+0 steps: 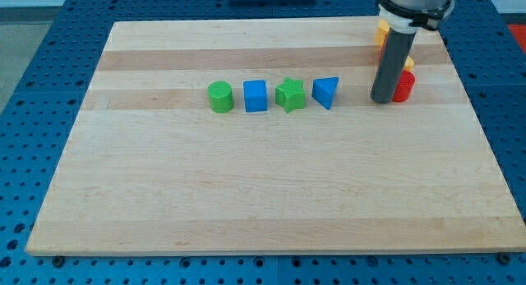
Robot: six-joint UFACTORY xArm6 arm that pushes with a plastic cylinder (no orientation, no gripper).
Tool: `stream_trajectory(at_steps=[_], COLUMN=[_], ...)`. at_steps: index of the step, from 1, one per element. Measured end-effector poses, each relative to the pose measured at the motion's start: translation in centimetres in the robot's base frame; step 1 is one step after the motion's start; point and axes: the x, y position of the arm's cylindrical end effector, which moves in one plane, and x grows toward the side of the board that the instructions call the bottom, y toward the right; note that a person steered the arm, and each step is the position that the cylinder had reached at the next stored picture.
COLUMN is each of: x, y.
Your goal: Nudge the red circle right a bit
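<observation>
We have no jaws to open or close on this rig, only a straight dark rod, so there is nothing to report as apart or clamped. My tip (383, 100) rests on the wooden board (246, 195) near the view's upper right, and the red circle (403, 86) sits just to the tip's right, apparently touching it or very nearly so; the rod hides the block's left part, so we cannot confirm contact.

Beyond the tip, toward the view's top, a yellow block (408, 63) and an orange block (382, 30) peek out from behind the rod, their shapes unclear. Well to the tip's left stands a row of 4: green circle (220, 97), blue cube (256, 95), green star (290, 94) and blue triangle (325, 92).

We judge the red circle to be light, rigid and low, likely to slide easily on the smooth wood. Its round wall could make it roll off sideways, so we would press on the middle of its left face, gently, since the board's right edge is near.
</observation>
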Motion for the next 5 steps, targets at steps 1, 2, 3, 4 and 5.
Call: stream_trajectory(at_steps=[1,2,3,4,5], x=[1.5,5.8,5.9,4.2,4.7], y=[-0.7,0.2,8.4,16.0,16.6])
